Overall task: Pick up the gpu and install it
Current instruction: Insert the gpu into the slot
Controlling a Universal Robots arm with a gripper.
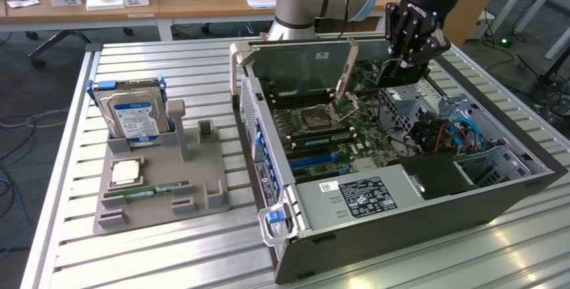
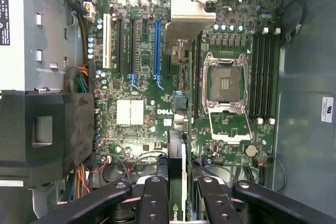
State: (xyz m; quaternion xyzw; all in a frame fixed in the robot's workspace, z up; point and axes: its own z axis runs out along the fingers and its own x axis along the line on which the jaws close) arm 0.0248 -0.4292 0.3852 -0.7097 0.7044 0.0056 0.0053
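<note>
While I hang over the open case (image 1: 463,199), my gripper (image 1: 399,63) clamps the gpu (image 1: 392,77) upright | exterior view: raised socket frame (image 1: 344,79) near at 9 o'clock | cables (image 1: 445,135) at 5 | hard drive (image 1: 133,112) far at 9

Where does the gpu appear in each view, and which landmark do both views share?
Exterior view: the gpu hangs from the gripper, toward the exterior view's right, above the motherboard.
Wrist view: the gpu stands edge-on between the jaws, over the motherboard.
Shared landmark: the open CPU socket with its silvery frame.
</note>
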